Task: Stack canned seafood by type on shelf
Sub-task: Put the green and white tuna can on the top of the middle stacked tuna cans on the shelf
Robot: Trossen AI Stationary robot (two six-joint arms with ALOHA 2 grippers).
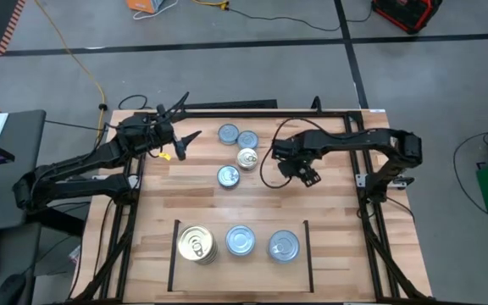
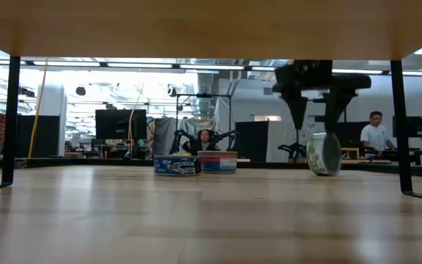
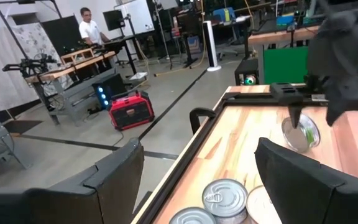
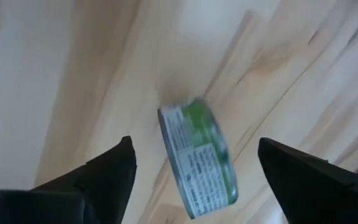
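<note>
A green-labelled tin (image 4: 199, 155), its small print too blurred to be read, is seen on edge on the surface (image 1: 329, 212) between the spread, empty fingers of the right claw (image 4: 194, 168), while the left claw (image 1: 179, 144) is held open beside four loose tins (image 1: 237, 154), well apart from three stacks on the shelf (image 1: 240, 263).

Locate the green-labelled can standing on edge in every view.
High: not visible, likely under right claw.
Low: can right of centre, on edge.
Left wrist: far right, below that claw.
Right wrist: centre, inside the open claw.
Landmark: right claw, directly above the can.
</note>
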